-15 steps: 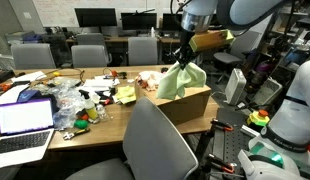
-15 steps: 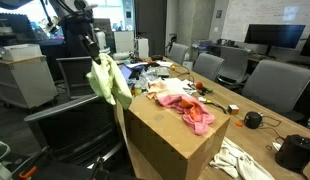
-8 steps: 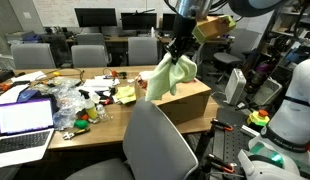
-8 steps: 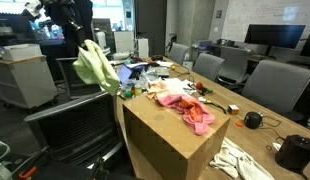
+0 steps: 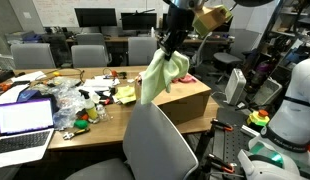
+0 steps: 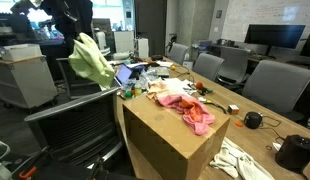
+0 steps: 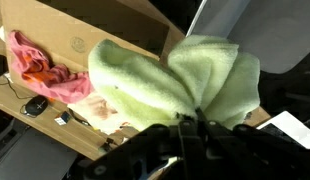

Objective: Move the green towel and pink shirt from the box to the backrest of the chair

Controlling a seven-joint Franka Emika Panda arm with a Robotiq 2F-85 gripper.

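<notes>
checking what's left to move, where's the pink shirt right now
In an exterior view the pink shirt lies on top of the box, apart from the hanging green towel.

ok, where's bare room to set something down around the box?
Bare: top of the brown cardboard box, camera-near side of the crumpled salmon-pink shirt; a strip of the wooden table between box and small black round device. Crowded: table behind the box, heaped with clutter.
</notes>
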